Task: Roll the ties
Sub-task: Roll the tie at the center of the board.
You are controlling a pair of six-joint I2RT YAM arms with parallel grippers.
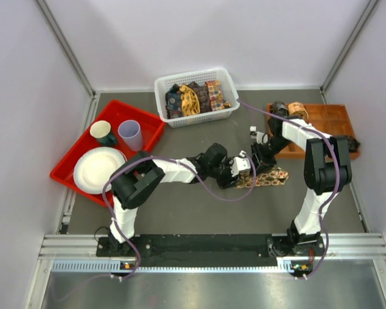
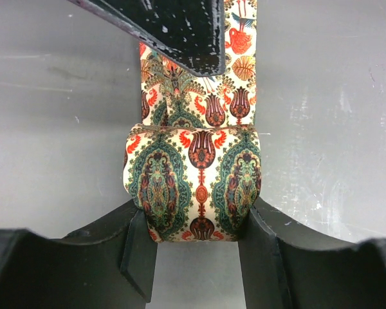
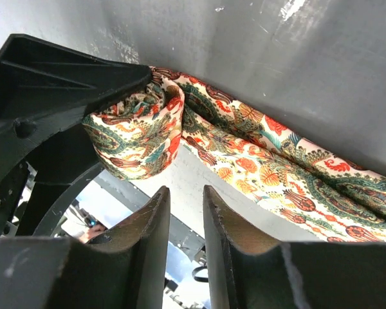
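Now | left hand (image 2: 196,217) grips tie roll (image 2: 193,180) at edges | right hand (image 3: 186,193) narrowly parted

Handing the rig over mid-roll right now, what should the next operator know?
Left gripper: clamped on the coiled end of the patterned tie, mid-table.
Right gripper: slightly open, empty, beside the coil.
Done: at least two rolled ties in the orange tray.
To do: finish this roll, its tail lies flat; more ties wait in the white basket.

1 tie (image 1: 273,176) lies right of plate tray (image 1: 152,125), before basket (image 1: 192,76).
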